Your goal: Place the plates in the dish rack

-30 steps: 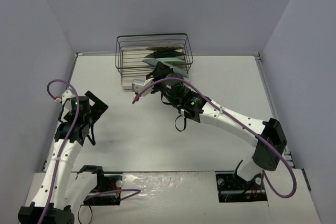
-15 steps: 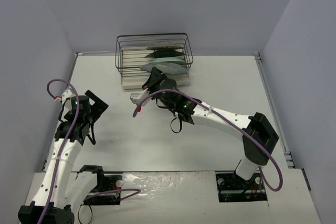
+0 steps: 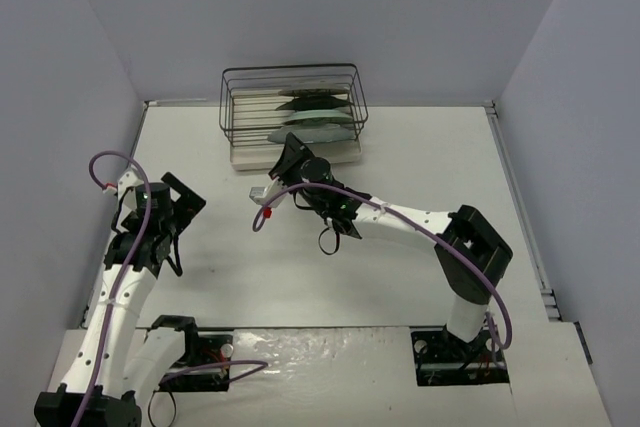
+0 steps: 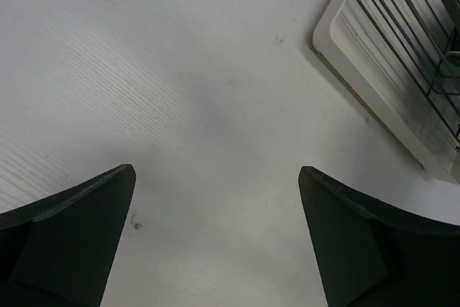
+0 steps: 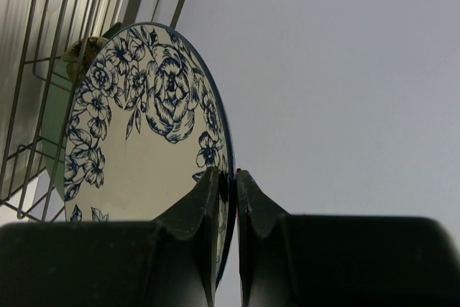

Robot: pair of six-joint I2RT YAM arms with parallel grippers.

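Observation:
My right gripper (image 5: 228,174) is shut on the rim of the white plate with blue flowers (image 5: 144,127), which stands on edge. From above, this plate (image 3: 312,131) shows edge-on in the near part of the black wire dish rack (image 3: 240,97), with the right gripper (image 3: 293,154) just in front of it. Two more plates (image 3: 315,107) stand on edge behind it, and a mint-green one (image 5: 52,124) peeks out behind the held plate. My left gripper (image 3: 185,197) hovers open over bare table, left of the rack. Its fingers (image 4: 86,228) hold nothing.
The rack's cream tray corner (image 4: 345,41) shows at the upper right of the left wrist view. Rack wires (image 5: 36,70) run close to the left of the held plate. Grey walls enclose the white table (image 3: 420,157) on three sides.
The right arm has swung left and its elbow has pulled in. The held plate has turned edge-on and sunk lower in the rack's near part. The left arm has not moved.

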